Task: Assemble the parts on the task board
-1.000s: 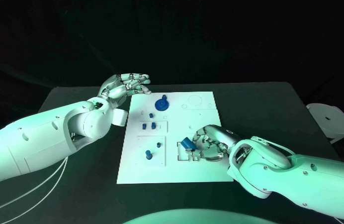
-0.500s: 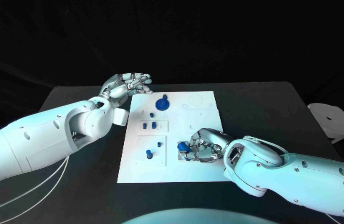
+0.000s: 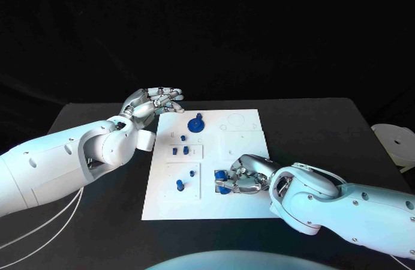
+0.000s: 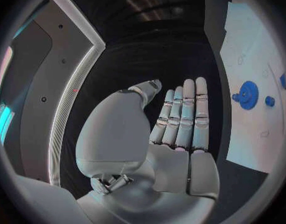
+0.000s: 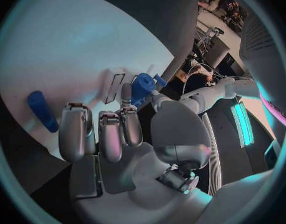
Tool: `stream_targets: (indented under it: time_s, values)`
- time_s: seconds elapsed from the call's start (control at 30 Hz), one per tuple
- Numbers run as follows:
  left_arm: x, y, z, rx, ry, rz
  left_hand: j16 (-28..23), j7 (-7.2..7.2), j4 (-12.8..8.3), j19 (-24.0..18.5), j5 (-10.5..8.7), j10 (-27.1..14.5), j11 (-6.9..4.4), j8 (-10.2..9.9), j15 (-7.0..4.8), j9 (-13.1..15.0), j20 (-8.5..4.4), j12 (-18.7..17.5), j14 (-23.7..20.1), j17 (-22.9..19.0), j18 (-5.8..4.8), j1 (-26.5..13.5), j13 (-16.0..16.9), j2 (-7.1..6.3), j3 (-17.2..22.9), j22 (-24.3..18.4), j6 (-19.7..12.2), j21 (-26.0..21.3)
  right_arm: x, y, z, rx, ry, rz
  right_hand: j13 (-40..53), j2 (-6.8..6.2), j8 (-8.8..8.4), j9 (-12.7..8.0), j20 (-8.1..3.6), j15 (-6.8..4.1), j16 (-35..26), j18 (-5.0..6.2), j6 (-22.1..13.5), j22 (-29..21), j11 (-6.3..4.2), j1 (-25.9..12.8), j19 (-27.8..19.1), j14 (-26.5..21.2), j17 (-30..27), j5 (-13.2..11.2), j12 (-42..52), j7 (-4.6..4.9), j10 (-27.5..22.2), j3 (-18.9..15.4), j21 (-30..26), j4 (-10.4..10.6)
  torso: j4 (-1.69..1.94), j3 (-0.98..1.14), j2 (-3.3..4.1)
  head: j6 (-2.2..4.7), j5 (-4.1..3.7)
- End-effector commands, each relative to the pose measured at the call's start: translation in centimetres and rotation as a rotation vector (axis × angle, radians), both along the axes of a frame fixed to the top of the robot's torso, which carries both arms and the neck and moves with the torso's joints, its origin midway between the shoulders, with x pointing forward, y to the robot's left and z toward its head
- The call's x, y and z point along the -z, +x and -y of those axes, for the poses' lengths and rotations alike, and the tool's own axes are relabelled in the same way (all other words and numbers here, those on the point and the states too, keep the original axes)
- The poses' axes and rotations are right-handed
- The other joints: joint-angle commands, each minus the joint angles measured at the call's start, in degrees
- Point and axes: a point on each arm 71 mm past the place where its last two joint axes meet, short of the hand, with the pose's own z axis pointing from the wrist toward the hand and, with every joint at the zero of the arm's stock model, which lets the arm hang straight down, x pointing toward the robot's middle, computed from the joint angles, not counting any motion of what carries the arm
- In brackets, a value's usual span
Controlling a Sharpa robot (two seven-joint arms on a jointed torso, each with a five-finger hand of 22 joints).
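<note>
Down at the near end of the task board (image 3: pixel 168 207), your right hand (image 3: pixel 244 177) pinches a blue part (image 3: pixel 221 175); the right wrist view shows thumb and finger closed round it (image 5: pixel 143 87). Your left hand (image 3: pixel 153 104) hovers empty, fingers straight, over the worktop (image 3: pixel 95 117).

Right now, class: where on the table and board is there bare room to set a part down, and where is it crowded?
Free: the black table to the right of the task board, and the board's bare right column beside the round blue part. Crowded: the board's near right corner, where the right hand holds a blue part, and its far left corner by the left hand.
</note>
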Motion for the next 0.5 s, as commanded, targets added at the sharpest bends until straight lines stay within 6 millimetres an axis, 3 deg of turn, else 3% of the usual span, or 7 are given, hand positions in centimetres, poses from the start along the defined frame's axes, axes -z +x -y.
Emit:
stream_targets:
  time_s: [0.03,0.2,0.37,0.5]
  values:
    - [-0.12,-0.07,0.24,0.019,-0.008,0.006,0.2,0.13,-0.1,0.0,0.05,-0.4,0.04,0.4,-0.06,-0.1,0.24,0.3,-0.4,-0.1,0.6,-0.3,0.1,0.33,0.0,-0.1,-0.4,-0.3,0.0,-0.14,-0.18,-0.022,-0.016,0.008,5.3,0.28,-0.03,0.3,-0.46,-0.46,0.1,-0.75,-0.5,10.9,-0.06,-2.9,1.3,5.3,11.2,-1.8,-0.3,-0.12,0.9,-2.6,-0.4,0.0,-0.01,-0.01,-0.03,-0.03,0.02]
    - [-0.12,-0.07,0.19,0.019,-0.007,0.006,0.2,0.13,-0.1,0.0,0.05,-0.4,0.04,0.4,-0.06,-0.1,0.24,0.3,-0.4,-0.1,0.6,-0.3,0.1,0.33,0.0,-0.1,-0.4,-0.3,-0.21,-0.28,-0.26,-0.033,-0.013,0.027,5.3,0.88,-0.01,0.7,-0.44,-0.43,0.1,-0.73,-0.6,11.0,-0.05,-4.9,1.3,5.3,11.2,-2.4,-0.4,-0.08,0.9,-5.3,-0.6,0.0,-0.03,-0.02,-0.05,-0.01,0.0]
    - [-0.12,-0.08,0.17,0.018,-0.007,0.006,0.2,0.13,-0.1,0.0,0.05,-0.4,0.04,0.4,-0.06,-0.1,0.24,0.3,-0.4,-0.1,0.6,-0.3,0.1,0.33,0.0,-0.1,-0.4,-0.3,-0.35,-0.41,-0.18,-0.043,-0.015,0.04,5.4,1.04,-0.01,0.7,-0.44,-0.43,0.1,-0.76,-0.6,11.0,-0.05,-4.8,1.4,5.3,11.4,-2.1,-0.3,-0.08,0.9,-5.5,-0.5,0.0,-0.08,-0.01,-0.06,0.05,0.05]
    - [-0.11,-0.07,0.12,0.017,-0.006,0.005,0.2,0.13,-0.1,0.0,0.05,-0.4,0.04,0.4,-0.06,-0.1,0.24,0.3,-0.4,-0.1,0.6,-0.3,0.1,0.33,0.0,-0.1,-0.4,-0.3,-0.48,-0.62,-0.08,-0.057,-0.013,0.043,5.7,1.81,-0.04,1.0,-0.43,-0.44,0.2,-0.8,-0.6,11.1,-0.07,-2.4,1.5,5.4,11.6,-0.1,-0.2,-0.1,1.1,-6.3,-0.3,-0.1,-0.1,0.0,-0.1,0.13,0.09]
